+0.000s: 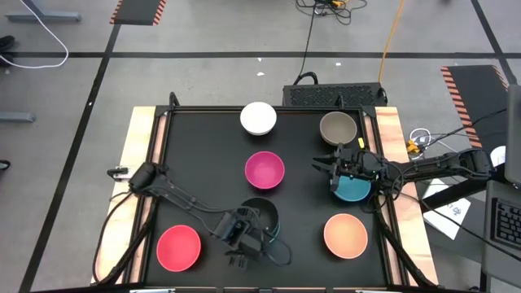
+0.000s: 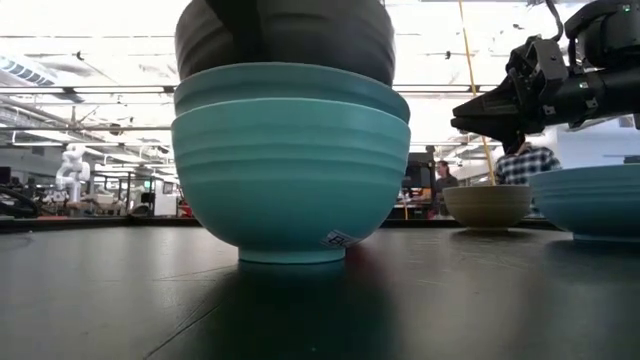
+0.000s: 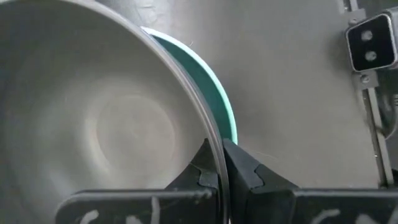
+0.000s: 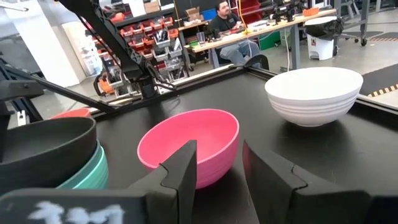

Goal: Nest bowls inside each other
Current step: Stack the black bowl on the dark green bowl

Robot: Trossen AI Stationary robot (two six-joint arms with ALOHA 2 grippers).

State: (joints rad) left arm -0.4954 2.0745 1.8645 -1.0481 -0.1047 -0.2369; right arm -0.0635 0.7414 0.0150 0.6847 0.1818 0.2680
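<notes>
A black bowl [image 2: 285, 35] is lowered into two stacked turquoise bowls [image 2: 290, 170] near the table's front middle. My left gripper [image 3: 222, 158] is shut on the black bowl's rim. My right gripper [image 4: 217, 165] hangs open and level at the table's right, above a blue bowl [image 1: 352, 189], with nothing between its fingers. Around them, each on its base on the mat, sit a magenta bowl [image 1: 264, 170], a white bowl [image 1: 258, 118], a grey-brown bowl [image 1: 338, 128], a red bowl [image 1: 178, 247] and a peach-orange bowl [image 1: 345, 235]. My left gripper pinches the black bowl's rim [image 3: 217, 146] on its near side, one finger inside the bowl and one outside. The fingers come steeply from above. The bowl's lower part is inside the upper turquoise bowl [image 4: 87, 174]; whether it rests there I cannot tell.
The black mat [image 1: 203, 146] has a raised wooden border at left and right. Bare mat lies between the red bowl and the stack, and at the far left. Beyond the table, a person [image 4: 224, 22] sits at a desk.
</notes>
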